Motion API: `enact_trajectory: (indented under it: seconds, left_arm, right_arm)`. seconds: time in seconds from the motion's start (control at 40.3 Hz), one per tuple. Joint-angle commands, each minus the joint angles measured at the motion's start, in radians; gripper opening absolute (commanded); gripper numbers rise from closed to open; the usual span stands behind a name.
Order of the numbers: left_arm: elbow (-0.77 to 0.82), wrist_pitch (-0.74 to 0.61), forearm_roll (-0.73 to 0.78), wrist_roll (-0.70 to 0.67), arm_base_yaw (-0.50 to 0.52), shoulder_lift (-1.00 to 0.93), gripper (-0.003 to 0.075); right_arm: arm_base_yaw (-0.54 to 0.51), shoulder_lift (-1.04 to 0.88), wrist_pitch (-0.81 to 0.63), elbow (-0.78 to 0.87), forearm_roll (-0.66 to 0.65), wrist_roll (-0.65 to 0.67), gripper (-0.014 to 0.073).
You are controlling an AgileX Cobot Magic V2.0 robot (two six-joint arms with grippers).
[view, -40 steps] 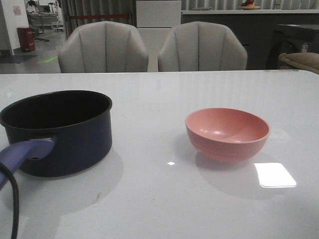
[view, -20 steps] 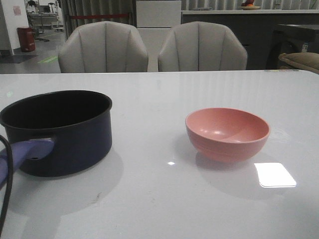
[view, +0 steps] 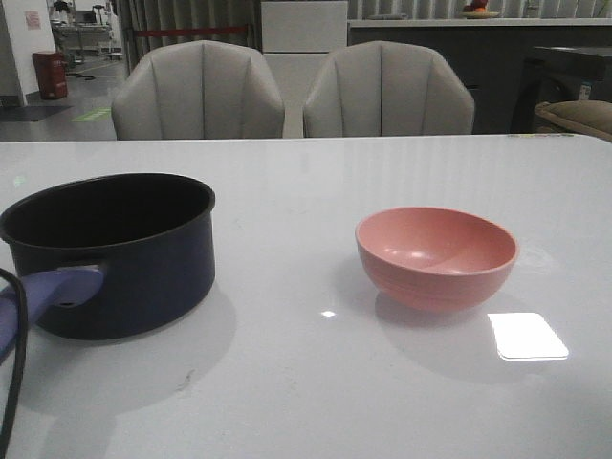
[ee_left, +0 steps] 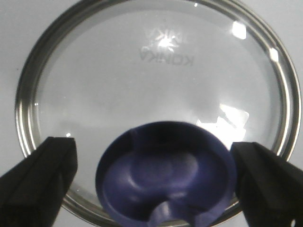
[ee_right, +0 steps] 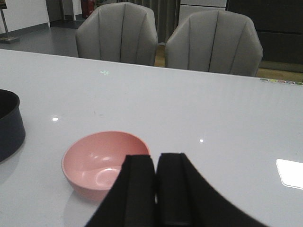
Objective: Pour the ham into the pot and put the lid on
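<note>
On the white table (view: 316, 382) in the front view, neither arm shows — only a thin black cable (view: 13, 382) curving up the near left edge, beside the pot's handle. The pot (view: 115, 251) stands left of the pink bowl (view: 436, 256), well apart from it, upright, its long purple-blue handle pointing toward the camera. Its inside is too dark to show any contents. The bowl sits upright and what can be seen of its inside is bare pink. Two grey chairs (view: 292, 91) stand behind the table, beyond the pot and the bowl.

Over the lid (ee_left: 156, 90), the left wrist view looks straight down: the left gripper (ee_left: 158, 182) hangs above it with its fingers (ee_left: 40, 177) spread wide, one on each side of the dark blue cup-shaped knob, neither touching it. The glass lid lies flat on the white surface, knob up, with its metal rim in view all round and faint lettering showing through the glass. This is the only view that shows the lid.

Just beyond the pink bowl (ee_right: 105, 163), the right wrist view shows the right gripper (ee_right: 156, 189) held well above the table with its fingers pressed together, gripping nothing. The bowl lies ahead of and below the fingertips, and a dark edge of the pot (ee_right: 10, 124) appears off to the bowl's left. No ham can be made out in any view.
</note>
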Motion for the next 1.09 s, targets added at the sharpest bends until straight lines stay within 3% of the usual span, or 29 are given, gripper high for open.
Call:
enact_trajectory:
  seconds: [0.0, 0.149, 0.248, 0.745, 0.919, 1.068]
  left_arm:
    - [-0.031, -0.01, -0.008, 0.001, 0.001, -0.021, 0.0547]
    - [-0.037, -0.016, -0.01, 0.001, 0.001, -0.013, 0.0364]
    - [-0.062, -0.01, -0.01, 0.001, 0.001, -0.013, 0.0301]
    - [-0.2, 0.02, -0.056, 0.05, -0.036, -0.132, 0.0295]
    - [-0.283, 0.037, -0.054, 0.087, -0.152, -0.191, 0.0295]
    - [-0.357, 0.103, -0.045, 0.087, -0.327, -0.198, 0.0295]
  right_arm:
    - [0.003, 0.007, -0.082, -0.03, 0.004, -0.01, 0.0148]
    - [0.003, 0.007, -0.082, -0.03, 0.004, -0.01, 0.0148]
    - [0.003, 0.007, -0.082, -0.03, 0.004, -0.01, 0.0148]
    - [0.003, 0.007, -0.082, -0.03, 0.004, -0.01, 0.0148]
    - [0.003, 0.007, -0.082, -0.03, 0.004, -0.01, 0.0148]
    - [0.003, 0.007, -0.082, -0.03, 0.004, -0.01, 0.0148]
